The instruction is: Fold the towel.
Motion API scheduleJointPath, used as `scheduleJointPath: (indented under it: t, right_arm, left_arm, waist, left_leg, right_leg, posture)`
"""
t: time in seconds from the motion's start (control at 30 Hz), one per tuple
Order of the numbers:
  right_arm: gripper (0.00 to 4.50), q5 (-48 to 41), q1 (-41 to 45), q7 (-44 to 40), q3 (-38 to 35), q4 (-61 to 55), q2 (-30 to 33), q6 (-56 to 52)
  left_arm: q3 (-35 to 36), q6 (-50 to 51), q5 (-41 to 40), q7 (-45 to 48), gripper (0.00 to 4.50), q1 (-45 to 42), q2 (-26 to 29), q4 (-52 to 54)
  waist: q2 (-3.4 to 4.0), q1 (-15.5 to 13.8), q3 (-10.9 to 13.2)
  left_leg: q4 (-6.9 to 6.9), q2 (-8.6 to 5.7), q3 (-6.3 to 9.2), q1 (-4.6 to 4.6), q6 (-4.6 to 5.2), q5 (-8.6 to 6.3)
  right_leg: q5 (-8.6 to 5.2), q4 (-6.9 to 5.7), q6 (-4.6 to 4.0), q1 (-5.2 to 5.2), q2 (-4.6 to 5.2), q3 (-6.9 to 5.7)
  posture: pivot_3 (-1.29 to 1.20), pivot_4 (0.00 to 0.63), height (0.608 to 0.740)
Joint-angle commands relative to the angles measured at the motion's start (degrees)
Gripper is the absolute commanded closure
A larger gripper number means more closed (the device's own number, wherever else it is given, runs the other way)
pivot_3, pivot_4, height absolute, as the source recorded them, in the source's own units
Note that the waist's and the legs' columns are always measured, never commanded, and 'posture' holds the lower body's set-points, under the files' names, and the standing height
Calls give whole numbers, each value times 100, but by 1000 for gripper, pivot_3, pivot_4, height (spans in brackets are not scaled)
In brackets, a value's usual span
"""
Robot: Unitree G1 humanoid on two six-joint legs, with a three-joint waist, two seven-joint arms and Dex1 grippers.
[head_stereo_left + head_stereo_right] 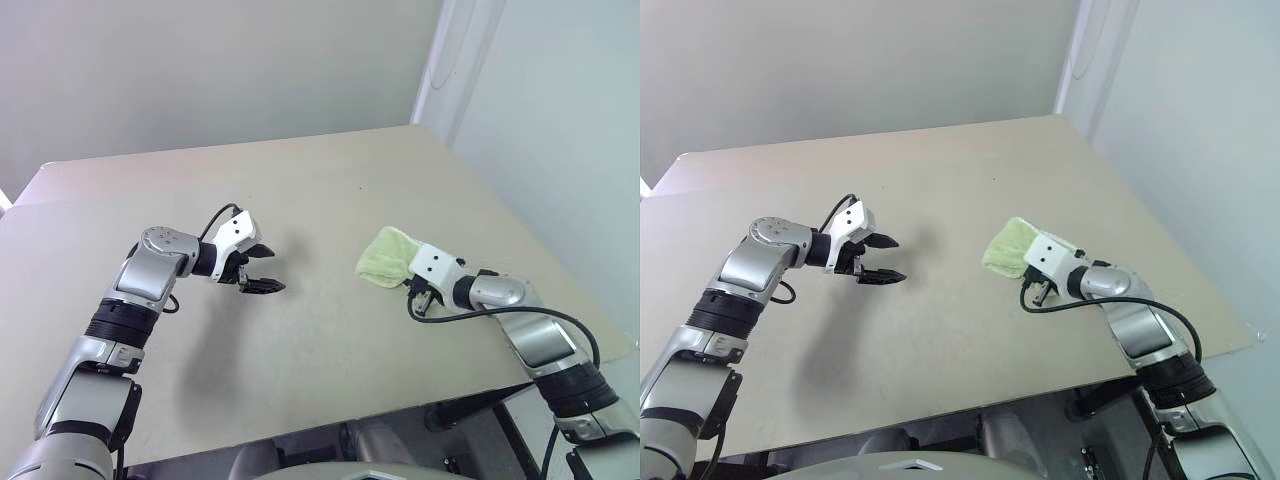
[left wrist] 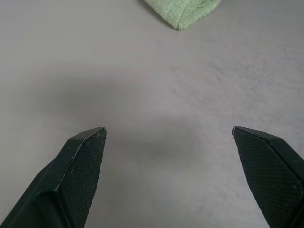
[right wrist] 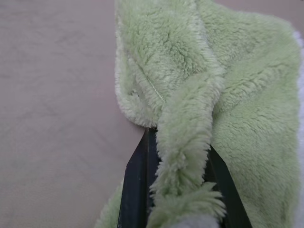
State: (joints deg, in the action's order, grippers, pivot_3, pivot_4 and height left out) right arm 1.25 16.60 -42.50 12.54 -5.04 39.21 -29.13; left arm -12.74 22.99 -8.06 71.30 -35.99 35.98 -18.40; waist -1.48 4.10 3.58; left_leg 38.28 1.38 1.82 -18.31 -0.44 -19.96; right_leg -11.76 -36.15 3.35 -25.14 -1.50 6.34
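Bunched, fluffy lime-green towel (image 3: 199,95), a ridge pinched in the right gripper (image 3: 178,190); left gripper (image 2: 168,137) wide, empty.

You have bare counter (image 1: 330,190) on nearly every side of the towel (image 1: 385,256). Between the towel and your left hand (image 1: 262,268) the surface lies open, so a hand can cross there freely; that hand hangs well apart from the towel with its fingers (image 2: 80,161) spread wide. Beyond the towel, toward the far edge of the counter, nothing stands in your way. The blocked side is the near right of the towel: your right hand (image 1: 415,288) and its black cable (image 1: 470,315) sit there, a ridge of the towel pinched between its fingers (image 3: 135,187). Right of the towel the counter's edge runs near.
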Motion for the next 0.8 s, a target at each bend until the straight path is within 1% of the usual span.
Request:
scheduleJointPath:
  t: [0.03,0.07,0.1,0.23,0.3,0.33,0.4,0.43,0.53,0.67,0.8]
  right_arm:
    - [3163,-242,23,-118,-349,-379,47,-23]
    - [2877,-299,-29,-221,-381,-458,123,-4]
    - [2428,-366,-82,-318,-423,-545,189,-18]
    - [990,-655,-163,-465,-752,-742,327,-148]
    - [258,-1202,-82,-555,-1189,-943,242,-604]
    - [44,-1520,-84,-647,-1418,-1111,219,-759]
    - [44,-2219,2,-678,-1929,-1391,78,-1160]
    - [44,-2499,126,-550,-2162,-1418,-64,-1364]
    - [44,-2902,464,-73,-2499,-1241,-466,-1782]
    - [44,-2790,676,577,-2458,-757,-1015,-1684]
    - [44,-2522,517,800,-2228,-233,-1457,-993]
  left_arm:
    - [10,-155,52,15,0,-99,32,6]
    - [7,-172,64,13,0,-95,29,-3]
    - [8,-179,68,14,0,-94,27,-12]
    - [12,-259,102,15,0,-122,6,-126]
    - [24,-282,108,22,0,-154,-6,-191]
    - [31,-290,109,23,0,-160,-9,-209]
    - [45,-313,118,18,0,-176,-18,-259]
    - [53,-314,118,15,0,-182,-26,-278]
    - [52,-342,140,2,0,-208,-55,-339]
    - [50,-323,129,-5,0,-214,-96,-320]
    - [101,-305,94,-10,0,-218,-95,-296]
  waist:
    - [0,0,0]
    - [0,-3,0]
    - [0,-9,0]
    - [-1,-8,0]
    - [-1,-3,0]
    - [-1,-5,0]
    - [-1,-4,0]
    - [-1,2,0]
    - [-1,-1,0]
    - [-1,-9,-1]
    - [0,-7,-1]
  left_leg:
    - [0,0,0,-1,0,0]
    - [0,0,-1,-2,0,0]
    - [0,0,0,-2,0,0]
    - [0,0,0,-2,0,0]
    - [1,0,-2,0,0,0]
    - [2,0,-1,0,0,0]
    - [1,0,2,1,0,0]
    - [0,0,5,1,0,0]
    - [1,1,5,2,0,0]
    - [1,1,6,4,0,0]
    - [0,1,4,-2,0,0]
  right_leg:
    - [0,2,0,0,0,0]
    - [0,2,0,0,0,0]
    - [0,3,0,-1,1,0]
    - [0,4,0,0,0,-1]
    - [0,3,1,1,1,0]
    - [0,2,0,1,1,0]
    - [0,0,0,2,0,-2]
    - [0,-1,0,2,-2,-3]
    - [2,-2,-2,3,-2,-3]
    - [3,0,-3,7,-2,-4]
    - [6,2,1,4,0,-3]
  posture:
    - [0,0,712]
    - [0,0,712]
    - [0,0,712]
    - [0,0,712]
    - [0,0,712]
    - [0,0,712]
    - [0,0,712]
    - [0,0,712]
    - [0,0,712]
    - [0,0,712]
    - [0,0,712]
